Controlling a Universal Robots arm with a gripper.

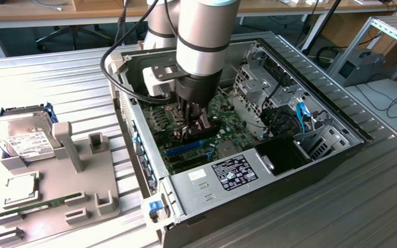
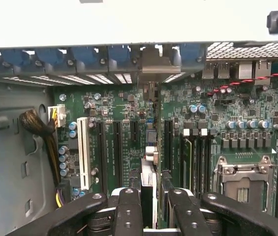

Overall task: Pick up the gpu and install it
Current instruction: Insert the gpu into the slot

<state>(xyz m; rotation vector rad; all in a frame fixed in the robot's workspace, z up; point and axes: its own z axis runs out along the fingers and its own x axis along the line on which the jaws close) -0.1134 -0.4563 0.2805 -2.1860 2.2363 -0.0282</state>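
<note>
My gripper point(image 1: 197, 129) reaches down inside the open computer case point(image 1: 322, 155), over the green motherboard point(image 1: 223, 111). It is shut on the gpu point(image 1: 206, 127), a dark card held on edge just above the blue slots point(image 1: 184, 148). In the wrist view the gpu point(image 2: 151, 147) runs edge-on between my black fingers point(image 2: 128, 209), in line with the black expansion slots point(image 2: 117, 152). Its silver end bracket point(image 2: 153, 64) sits at the case's rear slot openings. Whether the card sits in a slot I cannot tell.
A grey fixture tray point(image 1: 60, 191) at the exterior view's left carries a silver hard drive point(image 1: 26, 138), a green memory stick point(image 1: 36, 206) and a square chip point(image 1: 20, 186). Inside the case are the power supply point(image 1: 237, 173), a drive cage point(image 1: 254, 82), blue cables point(image 1: 302, 113) and a processor socket point(image 2: 242, 177).
</note>
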